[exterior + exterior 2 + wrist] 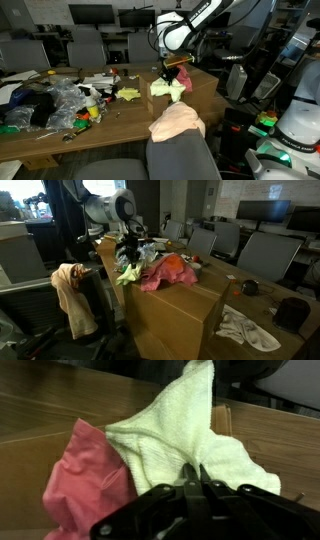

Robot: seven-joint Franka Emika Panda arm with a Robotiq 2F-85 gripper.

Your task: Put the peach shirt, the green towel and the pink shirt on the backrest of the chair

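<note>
At the table's [115, 128] end under the arm, the towel [165, 88] lies on the cardboard box, pinched by the lowered claw [175, 68].

Wrist view:
- The claw [197, 478] is pinched tight on a fold of towel [190, 425], cloth caught between the fingers.
- From the pinch the towel fans wide, then narrows to a peak at the top of that view. Its long axis runs straight away from the claw.
- Cannot tell if any of it is off the box.
- The pink shirt [85, 485] touches the towel's side, crumpled, with one edge tucked under it.

In an exterior view the pink shirt [165, 273] is heaped on the cardboard box just beside the towel [128, 276], on the side away from the arm. An orange patch faces up.

The peach shirt [178, 122] is draped over the backrest of the chair [185, 158], which stands at the table edge near the towel. In an exterior view the peach shirt [70, 298] hangs long, its axis vertical. The table edge lies between towel and chair.

Around:
- A heap of clear plastic and small bright bits [55, 100] sits at the other end of the table, well apart.
- A yellow scrap [130, 93] lies near the towel.
- A white cloth [245, 328] lies on the same table as the box.
- A row of grey chairs [85, 45] stands behind, with dark monitors [90, 14] beyond them.
</note>
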